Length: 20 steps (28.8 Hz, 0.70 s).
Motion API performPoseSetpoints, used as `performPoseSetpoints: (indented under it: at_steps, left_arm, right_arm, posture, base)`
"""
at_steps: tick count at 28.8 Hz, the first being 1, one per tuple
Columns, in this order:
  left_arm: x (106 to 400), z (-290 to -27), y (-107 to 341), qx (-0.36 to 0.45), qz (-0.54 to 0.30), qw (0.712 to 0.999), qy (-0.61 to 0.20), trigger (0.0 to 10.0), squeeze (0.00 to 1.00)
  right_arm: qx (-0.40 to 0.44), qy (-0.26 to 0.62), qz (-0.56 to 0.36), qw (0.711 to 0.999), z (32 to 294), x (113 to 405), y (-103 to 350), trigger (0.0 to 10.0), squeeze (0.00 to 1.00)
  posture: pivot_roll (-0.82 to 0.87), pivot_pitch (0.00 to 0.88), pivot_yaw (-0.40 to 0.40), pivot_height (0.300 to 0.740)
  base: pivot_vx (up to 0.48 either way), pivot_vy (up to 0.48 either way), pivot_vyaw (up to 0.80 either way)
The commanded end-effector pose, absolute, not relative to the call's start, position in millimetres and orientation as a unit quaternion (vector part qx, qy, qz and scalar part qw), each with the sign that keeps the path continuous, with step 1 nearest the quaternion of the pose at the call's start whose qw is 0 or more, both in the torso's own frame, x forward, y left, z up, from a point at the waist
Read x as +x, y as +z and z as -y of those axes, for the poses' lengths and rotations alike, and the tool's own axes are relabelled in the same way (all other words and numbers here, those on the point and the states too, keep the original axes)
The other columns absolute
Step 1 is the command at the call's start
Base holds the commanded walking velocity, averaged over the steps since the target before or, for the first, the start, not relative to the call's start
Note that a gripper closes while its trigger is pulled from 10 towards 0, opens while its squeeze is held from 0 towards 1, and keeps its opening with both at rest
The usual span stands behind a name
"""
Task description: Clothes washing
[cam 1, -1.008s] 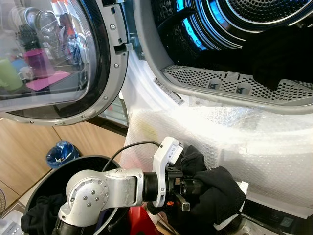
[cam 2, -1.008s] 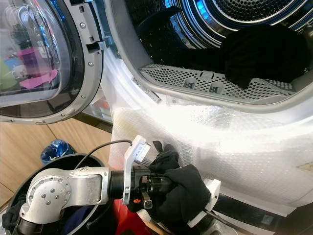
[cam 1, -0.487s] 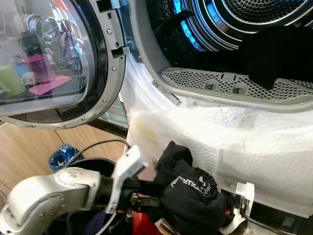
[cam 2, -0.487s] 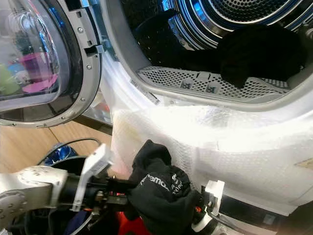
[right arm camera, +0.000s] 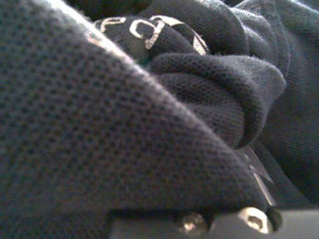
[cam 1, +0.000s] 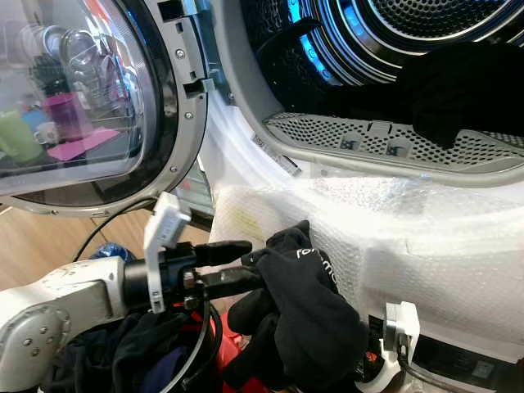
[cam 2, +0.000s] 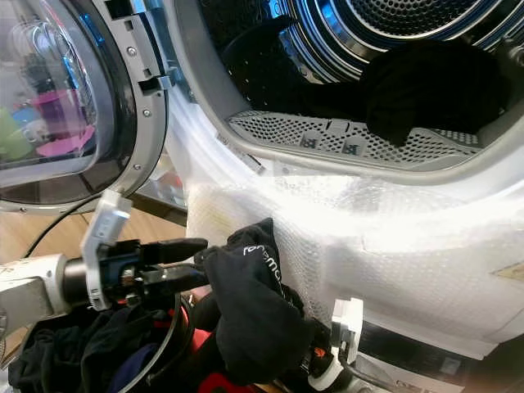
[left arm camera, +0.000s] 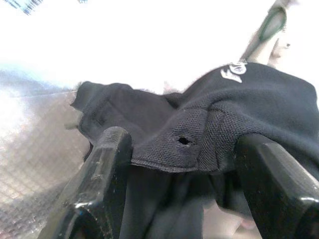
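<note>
White bubble wrap (cam 1: 426, 221) covers the front of the washing machine (cam 1: 246, 139), whose glass door (cam 1: 82, 106) stands swung open to the left; dark clothes (cam 2: 426, 82) lie inside the drum. Below the opening, a black garment (cam 1: 311, 319) with white lettering hangs bunched against the wrap. The left hand (cam 1: 246, 266), fingers spread, touches its edge. The right hand (cam 1: 372, 368) is buried under the cloth; I cannot tell its state.

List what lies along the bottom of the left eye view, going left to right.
Left arm → left claw → black garment → white wrist bracket of the right arm.
</note>
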<state>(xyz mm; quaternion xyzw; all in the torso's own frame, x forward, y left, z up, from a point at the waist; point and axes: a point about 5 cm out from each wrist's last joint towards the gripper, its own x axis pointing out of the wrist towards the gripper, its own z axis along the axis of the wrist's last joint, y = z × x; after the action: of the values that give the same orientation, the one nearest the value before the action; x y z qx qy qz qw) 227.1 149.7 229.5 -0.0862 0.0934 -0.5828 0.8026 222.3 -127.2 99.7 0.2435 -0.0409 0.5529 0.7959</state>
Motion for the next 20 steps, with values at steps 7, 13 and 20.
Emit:
performPoseSetpoints:
  at_steps: [7,13,20]
  left_arm:
    - [210,-156,267,-0.147,-0.019,0.724,-0.674,10.0,0.32]
    - [215,-169,283,-0.202,0.017,0.697,-0.688,10.0,1.0]
    - [222,-186,258,-0.088,-0.079,0.76,-0.64,10.0,1.0]
  right_arm:
    - [0.24,0.589,0.046,0.77,116,221,103,0.0,0.0]
    - [0.22,0.609,0.012,0.762,110,217,94,0.0,0.0]
    - [0.213,0.618,0.003,0.757,109,213,92,0.0,0.0]
  posture:
    - [0.07,0.015,0.171,0.74]
    - [0.07,0.012,0.178,0.74]
    - [0.06,0.015,0.183,0.74]
  base:
    - [0.0,0.0,0.0]
    - [0.0,0.0,0.0]
    - [0.0,0.0,0.0]
